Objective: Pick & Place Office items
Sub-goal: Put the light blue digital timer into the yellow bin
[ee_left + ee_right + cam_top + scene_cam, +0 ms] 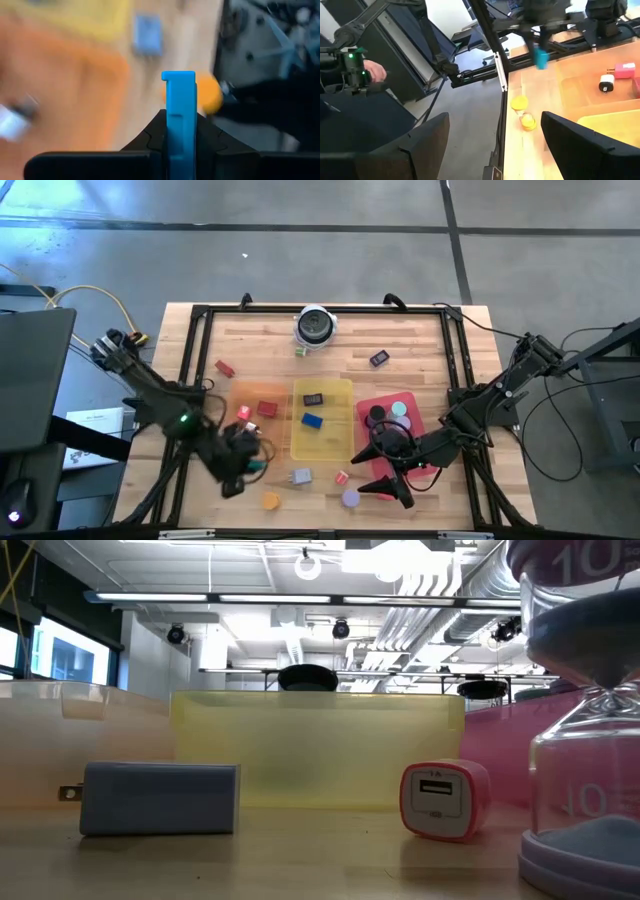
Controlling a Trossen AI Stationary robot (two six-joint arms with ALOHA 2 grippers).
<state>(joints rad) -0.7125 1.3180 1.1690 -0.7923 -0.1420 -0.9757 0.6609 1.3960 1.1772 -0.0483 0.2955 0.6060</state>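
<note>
Wooden table (420,340), left claw (180,131) pinching blue block (179,120), right claw (385,488) spread

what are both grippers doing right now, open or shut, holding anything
Left gripper: shut on a thin blue piece, near the table's front left.
Right gripper: open, holding nothing, at the front edge by the red tray.

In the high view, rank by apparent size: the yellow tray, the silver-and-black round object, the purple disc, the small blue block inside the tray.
1. Yellow tray, by far the largest.
2. Silver-and-black round object.
3. Purple disc and blue block: too alike to rank.
</note>
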